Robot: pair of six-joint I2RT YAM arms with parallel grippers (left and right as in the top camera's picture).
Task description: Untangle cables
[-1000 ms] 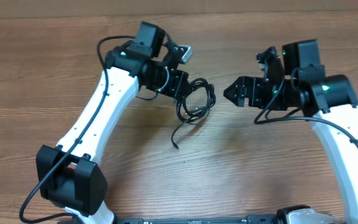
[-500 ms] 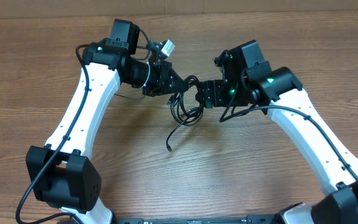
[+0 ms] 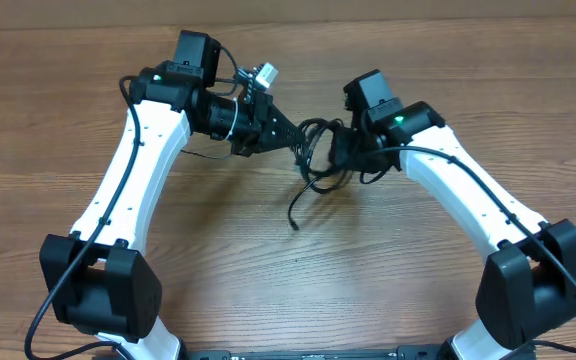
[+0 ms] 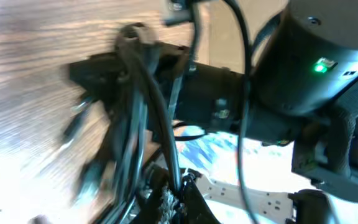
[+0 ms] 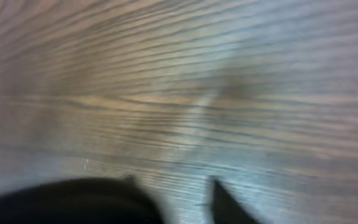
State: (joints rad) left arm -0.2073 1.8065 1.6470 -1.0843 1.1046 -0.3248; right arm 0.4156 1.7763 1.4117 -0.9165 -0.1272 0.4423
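- Left hand [image 3: 286, 138]: clamped shut on the cables [image 3: 313, 170], at their 9 o'clock.
- Right hand [image 3: 336, 150]: at their 3 o'clock; its grip cannot be told.
- Cables: probably light and limp; take 1 loose strand.

A robotics lab: white robot arms [image 3: 128, 190] on a wooden table [image 3: 448, 60].
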